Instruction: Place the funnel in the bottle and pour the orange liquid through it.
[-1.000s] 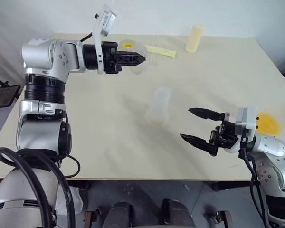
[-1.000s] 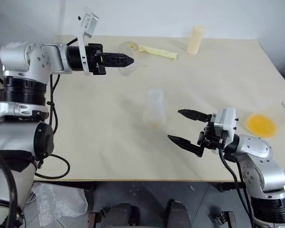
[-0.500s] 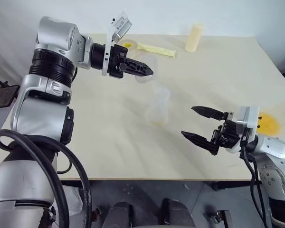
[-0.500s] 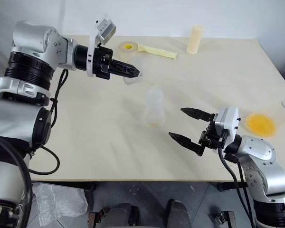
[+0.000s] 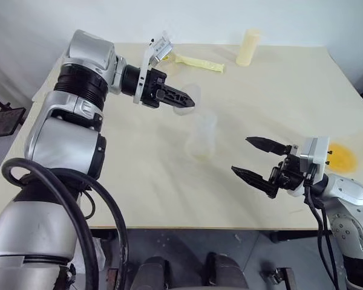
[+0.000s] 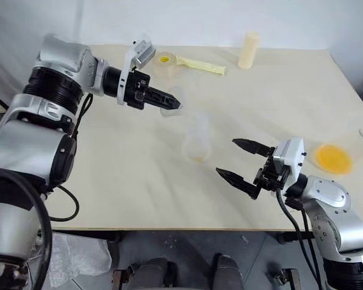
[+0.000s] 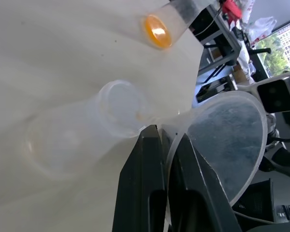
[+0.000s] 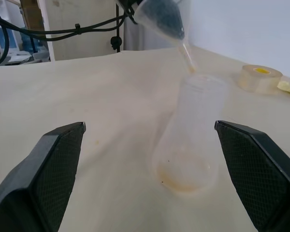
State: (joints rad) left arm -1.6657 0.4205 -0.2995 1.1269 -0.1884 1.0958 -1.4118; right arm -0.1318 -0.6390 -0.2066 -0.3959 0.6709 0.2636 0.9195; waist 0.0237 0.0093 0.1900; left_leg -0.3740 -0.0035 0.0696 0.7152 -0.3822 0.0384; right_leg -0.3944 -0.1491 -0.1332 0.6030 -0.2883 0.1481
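Note:
My left gripper (image 5: 186,103) is shut on the rim of the clear funnel (image 7: 227,140). It holds the funnel tilted in the air, just above and behind the bottle (image 5: 201,136). From the right wrist, the funnel's spout (image 8: 187,57) hangs right over the bottle's open mouth without entering it. The bottle stands upright mid-table with an orange film at its base. The orange liquid (image 6: 333,158) sits in a clear cup at the table's right edge. My right gripper (image 5: 260,164) is open, low and to the right of the bottle, holding nothing.
A cream cylinder (image 5: 248,47) stands at the back of the table. A clear tape roll with a yellow core (image 6: 164,60) and a yellow strip (image 5: 201,63) lie at the back, behind my left gripper. The table edge runs close to the liquid's cup.
My left arm has carried the funnel from the back of the table down and right, toward the bottle's mouth, and turned its wrist. The right arm has stayed put.

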